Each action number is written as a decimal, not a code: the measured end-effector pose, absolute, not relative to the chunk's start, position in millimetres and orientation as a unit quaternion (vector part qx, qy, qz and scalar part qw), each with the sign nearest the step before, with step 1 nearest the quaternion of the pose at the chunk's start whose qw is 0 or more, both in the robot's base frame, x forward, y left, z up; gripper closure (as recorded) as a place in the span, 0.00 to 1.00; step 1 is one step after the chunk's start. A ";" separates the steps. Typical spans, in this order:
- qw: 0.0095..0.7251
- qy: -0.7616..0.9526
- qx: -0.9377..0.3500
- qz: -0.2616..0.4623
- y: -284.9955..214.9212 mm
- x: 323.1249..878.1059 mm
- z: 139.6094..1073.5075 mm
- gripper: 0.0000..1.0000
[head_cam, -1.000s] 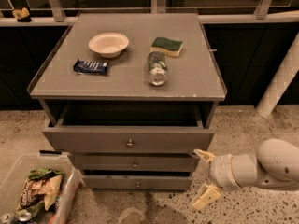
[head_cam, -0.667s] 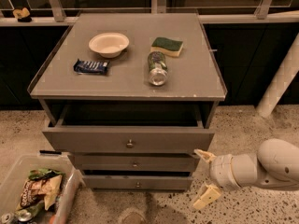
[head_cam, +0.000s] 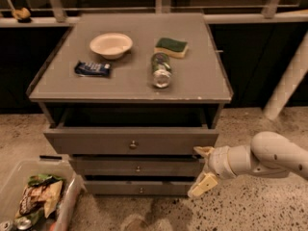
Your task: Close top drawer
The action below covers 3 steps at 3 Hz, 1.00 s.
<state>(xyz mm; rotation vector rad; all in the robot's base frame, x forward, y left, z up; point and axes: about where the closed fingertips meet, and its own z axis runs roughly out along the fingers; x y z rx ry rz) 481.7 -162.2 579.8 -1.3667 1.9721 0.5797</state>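
The top drawer [head_cam: 96,139] stands pulled out past the bench [head_cam: 202,78] edge. The gripper [head_cam: 202,168] hangs at its lower right corner, jaws spread and empty, above speckled floor [head_cam: 250,206].

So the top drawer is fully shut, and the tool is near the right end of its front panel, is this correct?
Not quite. The camera view shows the top drawer pulled out, its dark interior exposed under the cabinet top. The rest holds: the tool, fingers open, is near the right end of its front panel.
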 end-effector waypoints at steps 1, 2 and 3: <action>0.330 0.754 -0.523 0.222 -162.1 481.2 579.8 0.00; 0.350 0.758 -0.512 0.204 -160.6 502.8 583.5 0.00; 0.350 0.758 -0.512 0.204 -160.6 502.8 583.5 0.00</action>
